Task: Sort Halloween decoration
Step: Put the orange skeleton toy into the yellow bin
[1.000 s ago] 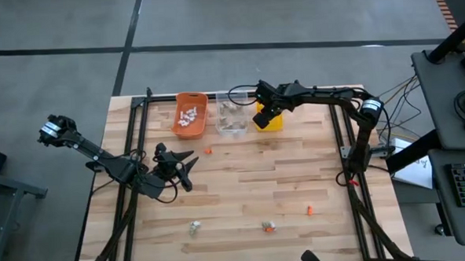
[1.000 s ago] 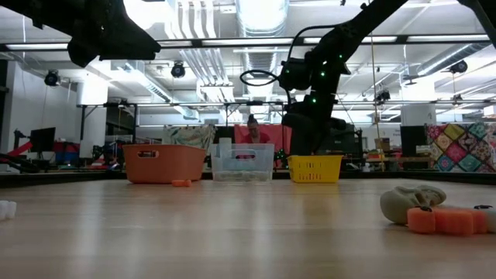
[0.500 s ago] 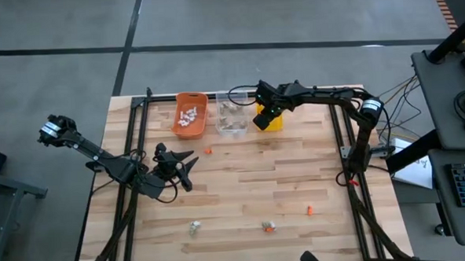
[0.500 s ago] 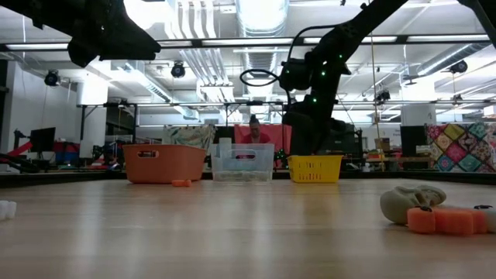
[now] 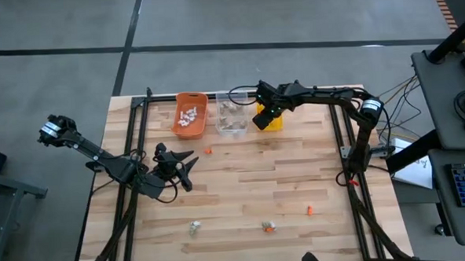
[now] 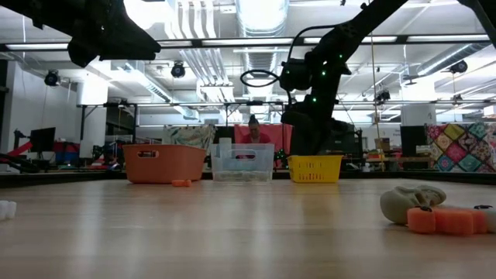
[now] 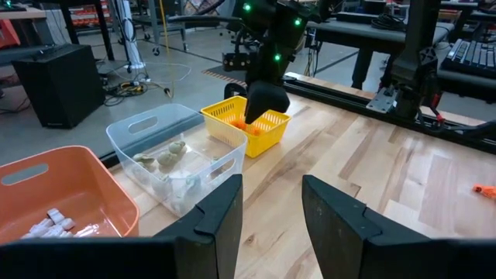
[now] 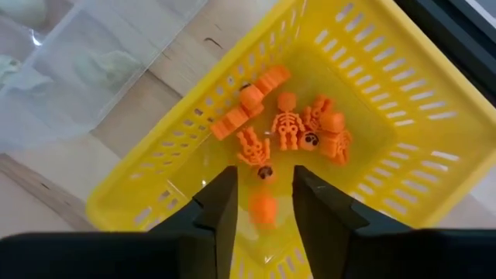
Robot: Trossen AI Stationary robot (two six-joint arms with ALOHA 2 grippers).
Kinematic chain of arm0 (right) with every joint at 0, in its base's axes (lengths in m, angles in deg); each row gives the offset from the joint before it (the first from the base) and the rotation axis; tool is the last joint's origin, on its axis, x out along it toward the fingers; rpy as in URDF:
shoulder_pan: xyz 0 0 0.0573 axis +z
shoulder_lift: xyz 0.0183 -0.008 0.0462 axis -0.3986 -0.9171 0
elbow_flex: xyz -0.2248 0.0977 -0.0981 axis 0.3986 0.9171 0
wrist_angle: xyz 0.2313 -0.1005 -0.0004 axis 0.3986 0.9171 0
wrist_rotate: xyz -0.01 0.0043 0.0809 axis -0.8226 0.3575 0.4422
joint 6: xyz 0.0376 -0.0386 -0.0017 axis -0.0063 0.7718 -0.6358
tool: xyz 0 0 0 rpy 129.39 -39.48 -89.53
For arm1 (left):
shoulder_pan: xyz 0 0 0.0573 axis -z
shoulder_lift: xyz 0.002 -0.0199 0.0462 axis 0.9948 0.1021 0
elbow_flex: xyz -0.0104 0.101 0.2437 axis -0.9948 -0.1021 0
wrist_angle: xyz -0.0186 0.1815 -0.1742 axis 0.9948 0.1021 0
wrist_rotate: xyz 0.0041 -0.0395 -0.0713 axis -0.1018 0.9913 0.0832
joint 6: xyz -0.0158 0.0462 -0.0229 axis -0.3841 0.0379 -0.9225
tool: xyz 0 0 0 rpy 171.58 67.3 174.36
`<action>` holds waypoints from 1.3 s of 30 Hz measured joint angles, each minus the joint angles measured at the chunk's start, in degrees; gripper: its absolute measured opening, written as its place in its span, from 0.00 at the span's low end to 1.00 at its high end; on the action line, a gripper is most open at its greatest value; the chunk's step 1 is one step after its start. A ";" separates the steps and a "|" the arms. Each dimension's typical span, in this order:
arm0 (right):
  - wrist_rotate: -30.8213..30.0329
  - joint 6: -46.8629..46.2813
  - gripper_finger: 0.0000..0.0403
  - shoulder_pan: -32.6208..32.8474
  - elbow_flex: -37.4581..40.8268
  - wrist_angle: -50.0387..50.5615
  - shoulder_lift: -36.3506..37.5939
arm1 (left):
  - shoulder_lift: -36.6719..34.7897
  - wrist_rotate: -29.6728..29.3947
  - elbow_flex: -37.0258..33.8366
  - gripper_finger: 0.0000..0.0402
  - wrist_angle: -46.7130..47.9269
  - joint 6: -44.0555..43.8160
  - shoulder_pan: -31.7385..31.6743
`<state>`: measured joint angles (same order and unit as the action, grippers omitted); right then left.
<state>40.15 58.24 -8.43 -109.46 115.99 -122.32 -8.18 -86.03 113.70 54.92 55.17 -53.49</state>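
- Right end effector (image 8: pixel 263 203) hangs over the yellow bin (image 8: pixel 403 116), fingers slightly apart, holding nothing; an orange trinket (image 8: pixel 263 208) shows in the gap between them.
- Orange skeleton trinkets (image 8: pixel 288 128) lie in that bin.
- Left end effector (image 5: pixel 189 170) sits over the bench (image 5: pixel 282 183) left side, fingers apart, empty.
- White trinkets (image 5: pixel 189 117) in orange bin (image 5: pixel 202 96); grey-tan ones (image 7: pixel 167 157) in clear bin (image 7: pixel 139 122).
- Loose trinkets near the front edge (image 5: pixel 308 211).

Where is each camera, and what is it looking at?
High: above, looking down on table, both arms.
Low: table height, facing the bins; arms overhead.
Left wrist: behind left gripper, facing orange bin, clear bin and yellow bin.
Right wrist: above the yellow bin, looking down past right gripper at orange trinkets.
All share the yellow bin.
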 joint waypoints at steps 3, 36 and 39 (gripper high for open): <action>-0.04 0.20 0.29 0.00 -0.04 0.23 0.00 | 0.00 0.00 0.01 0.29 0.02 0.01 -0.02; -2.94 3.38 0.20 38.07 -0.98 5.48 18.05 | -0.02 17.33 0.00 0.29 -0.46 7.85 -5.31; 0.81 -0.76 0.19 41.26 -0.96 7.39 18.05 | -0.02 17.33 0.00 0.29 -0.46 8.20 -5.31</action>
<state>40.96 57.48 32.83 -110.42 123.39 -104.27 -8.20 -68.70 113.70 54.46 63.37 -58.79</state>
